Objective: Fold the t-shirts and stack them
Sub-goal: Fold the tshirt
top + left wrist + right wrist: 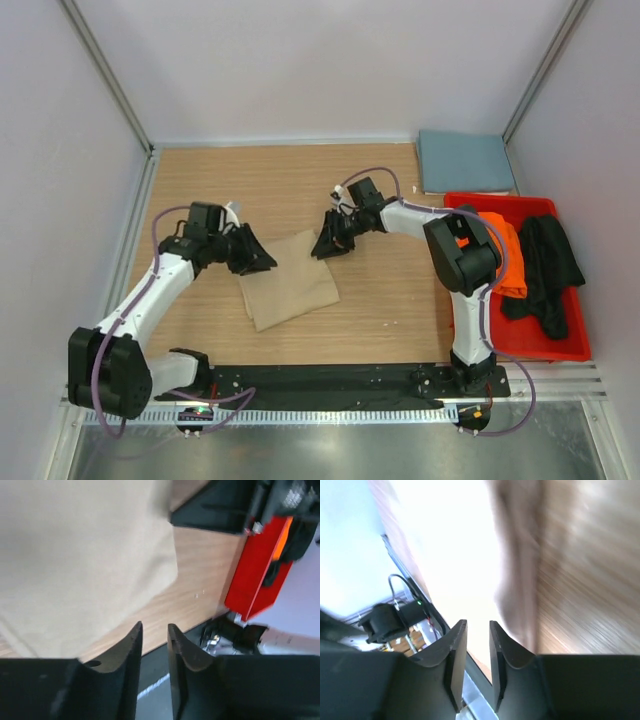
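A folded tan t-shirt (290, 285) lies on the wooden table in the middle; in the left wrist view the tan t-shirt (85, 555) fills the upper left. My left gripper (262, 260) is at its far left corner and my right gripper (326, 246) at its far right corner. The left gripper (155, 627) is open a little with nothing between its fingers. The right gripper (478, 625) is also slightly open and empty; its view is blurred. A folded slate blue-grey t-shirt (465, 160) lies at the back right. An orange t-shirt (506, 252) and a black t-shirt (545, 270) lie crumpled in the bin.
The red plastic bin (520, 345) stands along the right side of the table, also seen as the red bin (255, 575) in the left wrist view. Grey walls close in the table on the left, back and right. A black rail (330, 380) runs along the near edge.
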